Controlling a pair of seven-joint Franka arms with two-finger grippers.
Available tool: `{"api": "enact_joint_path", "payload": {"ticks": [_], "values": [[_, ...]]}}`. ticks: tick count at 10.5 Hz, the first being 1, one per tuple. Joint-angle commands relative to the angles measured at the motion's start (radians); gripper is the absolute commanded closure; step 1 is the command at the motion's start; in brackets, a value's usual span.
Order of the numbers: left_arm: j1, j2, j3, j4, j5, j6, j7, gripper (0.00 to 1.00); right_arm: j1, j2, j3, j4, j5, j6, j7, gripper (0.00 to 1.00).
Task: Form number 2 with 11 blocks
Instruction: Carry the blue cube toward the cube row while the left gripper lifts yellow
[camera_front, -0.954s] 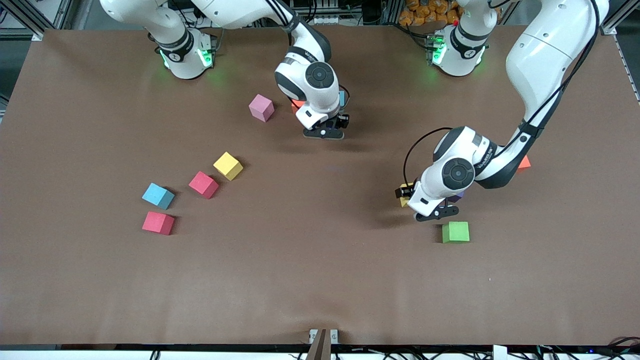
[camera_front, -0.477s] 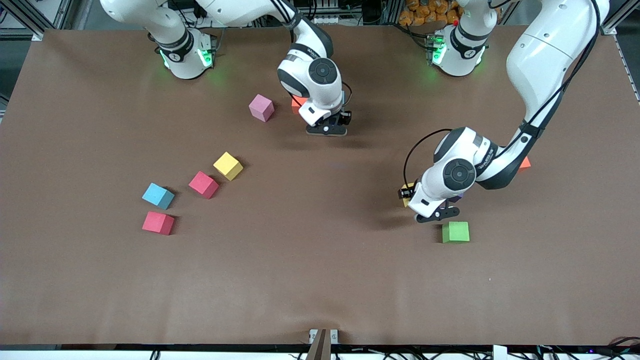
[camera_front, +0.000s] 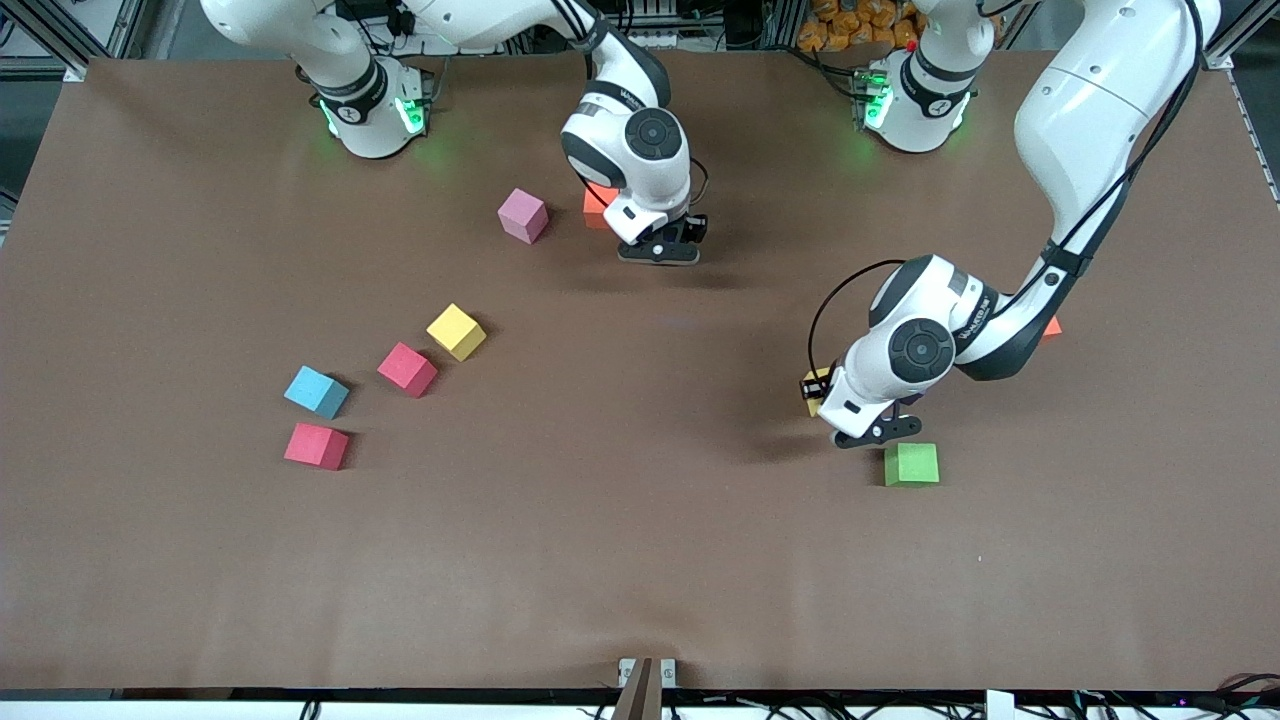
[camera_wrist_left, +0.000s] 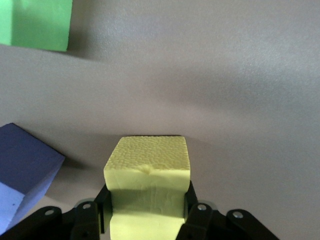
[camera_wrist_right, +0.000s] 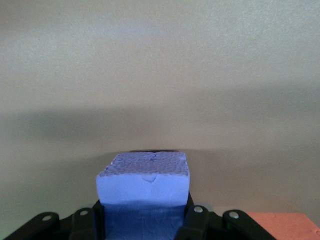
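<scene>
**Both grippers pinching a cube, no digit laid out on the table**

We start at the right arm's end of the table (camera_front: 640, 560), where four blocks lie loose: a red cube (camera_front: 316, 446) nearest the front edge, a light blue cube (camera_front: 316, 391) just above it, another red cube (camera_front: 407, 369) and a yellow cube (camera_front: 456, 331) stepping up toward the middle. Farther toward the bases we see a pink cube (camera_front: 523, 215) alone.

Next comes the right gripper (camera_wrist_right: 145, 220), low over the table near the base edge, its fingers pinching a blue cube (camera_wrist_right: 144, 192). An orange cube (camera_front: 597, 203) peeks out beside that wrist; the right wrist view catches its corner too.

Moving on, the left gripper (camera_wrist_left: 147, 220) sits low toward the left arm's end, fingers pressed onto a pale yellow cube (camera_wrist_left: 148, 175). A purple cube (camera_wrist_left: 25, 167) lies just beside it, apart from it. A green cube (camera_front: 911, 464) rests close by, nearer the front edge. Another orange cube (camera_front: 1050, 325) shows partly under the left arm's forearm.

We see no number 2 formed: the blocks are scattered singly.
</scene>
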Motion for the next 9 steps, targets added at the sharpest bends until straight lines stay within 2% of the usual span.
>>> {"api": "enact_joint_path", "payload": {"ticks": [1, 7, 9], "values": [[-0.006, 0.001, 0.0, 0.025, 0.024, -0.03, -0.001, 0.43, 0.013, 0.014, -0.009, 0.013, -0.035, 0.004, 0.028, 0.63], [-0.008, 0.001, 0.0, 0.042, 0.025, -0.067, 0.002, 0.43, 0.02, 0.012, -0.007, 0.007, -0.035, 0.005, 0.03, 0.63], [-0.008, 0.001, -0.002, 0.044, 0.025, -0.078, 0.002, 0.43, 0.021, 0.012, -0.007, 0.007, -0.035, 0.004, 0.03, 0.54]]}}
